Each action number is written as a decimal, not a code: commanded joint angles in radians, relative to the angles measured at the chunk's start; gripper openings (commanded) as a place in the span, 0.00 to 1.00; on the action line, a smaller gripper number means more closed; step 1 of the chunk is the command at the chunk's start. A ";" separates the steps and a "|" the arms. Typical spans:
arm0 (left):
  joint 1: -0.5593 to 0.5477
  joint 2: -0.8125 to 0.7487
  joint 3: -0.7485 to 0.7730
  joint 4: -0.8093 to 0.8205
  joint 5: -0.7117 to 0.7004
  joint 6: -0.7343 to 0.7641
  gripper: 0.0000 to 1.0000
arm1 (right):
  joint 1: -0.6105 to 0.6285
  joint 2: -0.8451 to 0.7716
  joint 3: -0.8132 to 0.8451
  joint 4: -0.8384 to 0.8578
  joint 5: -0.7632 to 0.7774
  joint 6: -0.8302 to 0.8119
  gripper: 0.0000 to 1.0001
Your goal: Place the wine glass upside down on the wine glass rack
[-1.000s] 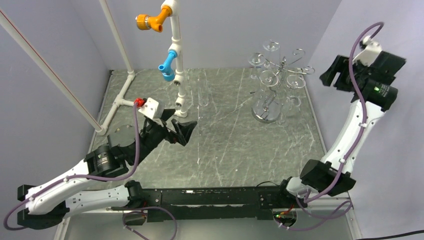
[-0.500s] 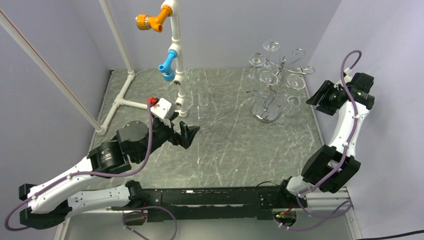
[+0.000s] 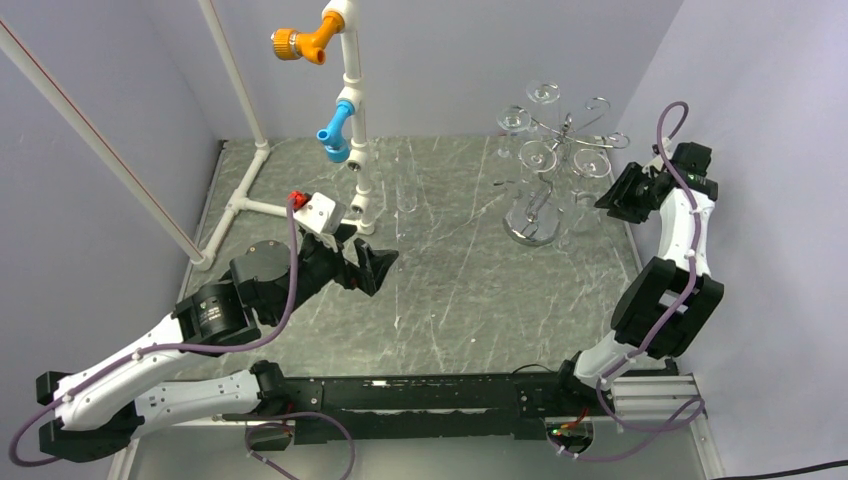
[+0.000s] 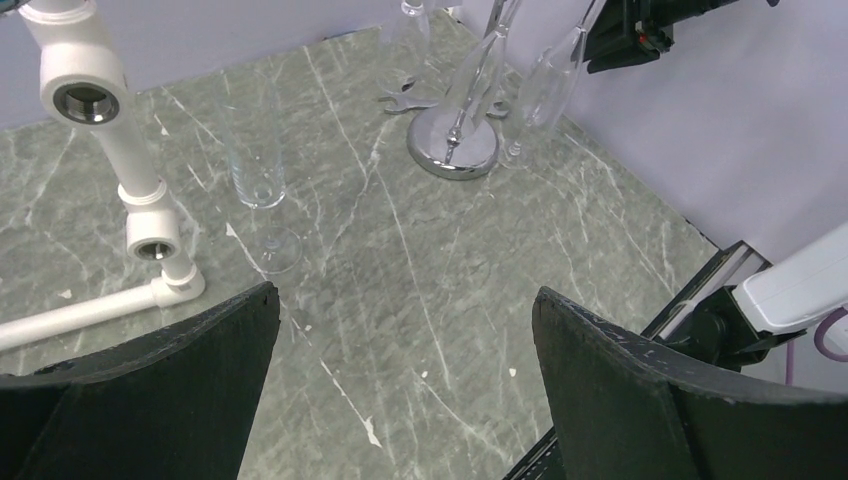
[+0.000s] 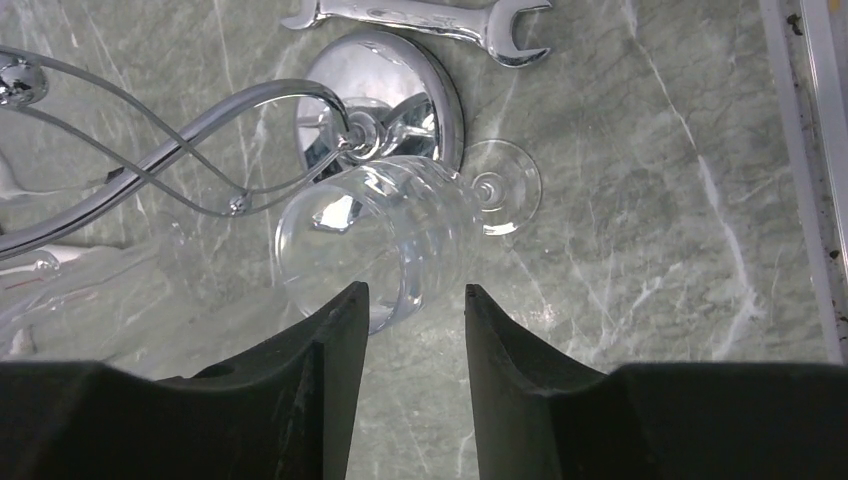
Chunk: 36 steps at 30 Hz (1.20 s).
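Black fingers of my left gripper (image 4: 405,298) are spread wide with nothing between them, on an arm held high, well left of the chrome wire wine glass rack (image 3: 533,224). My right arm is folded upright at the rack's right, and the right gripper (image 5: 410,292) is parted, clamping nothing. Below it one clear stemmed wine glass (image 5: 370,240) stands upright just beside the rack's base. One chrome spanner (image 5: 420,15) lies behind the base, and one tall clear flute (image 4: 255,170) stands well left.

one rack (image 5: 432,92), one wrench (image 5: 415,14), one flute (image 4: 256,170)
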 commanded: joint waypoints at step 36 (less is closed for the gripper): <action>0.025 0.017 -0.040 0.086 -0.010 -0.104 0.99 | -0.013 -0.037 0.019 0.017 0.188 -0.158 0.00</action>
